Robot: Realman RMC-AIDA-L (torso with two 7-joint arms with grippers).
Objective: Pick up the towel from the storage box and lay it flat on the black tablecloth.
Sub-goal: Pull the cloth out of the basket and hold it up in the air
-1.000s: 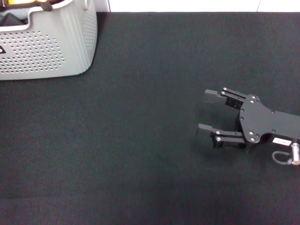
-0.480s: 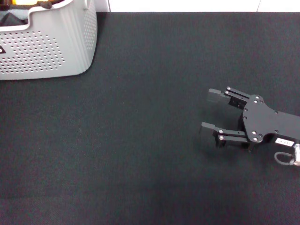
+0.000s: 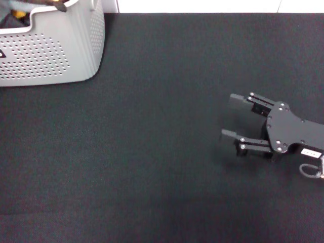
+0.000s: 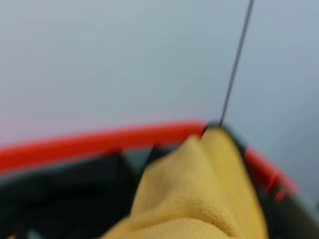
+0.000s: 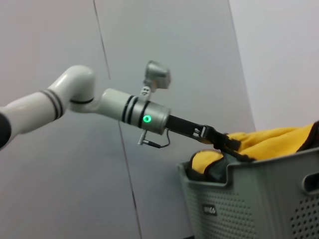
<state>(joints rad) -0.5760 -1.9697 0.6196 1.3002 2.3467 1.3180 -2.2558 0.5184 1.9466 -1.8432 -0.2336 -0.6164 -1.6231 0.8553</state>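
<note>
Large black felt-like tablecloth (image 3: 152, 152), finely speckled, covers the whole near work surface; its far edge meets a pale wall. Behind the basket, grey wall panels with thin vertical seams.

Right gripper (image 3: 229, 118) lies low over the cloth on the robot's right side, black fingers (image 3: 237, 100) spread apart with nothing between them, well apart from the basket.

Far left corner: light grey plastic storage box (image 3: 55, 48) with rows of small round holes, rounded corners and a cut-out handle, standing on the tablecloth.

Left gripper (image 5: 234, 147), on the end of a white and silver arm showing a green light, reaches into the top of the box. Its black tip sits right against the bright yellow terry towel (image 5: 271, 142); I cannot tell whether its fingers are clenched on the fabric or released.

The towel is bunched inside the box, yellow face outward, humped above the rim, with a darker grey fold below and a dark stitched border along one edge. In the left wrist view the yellow terry weave (image 4: 199, 199) fills the foreground, peaked into a fold.
</note>
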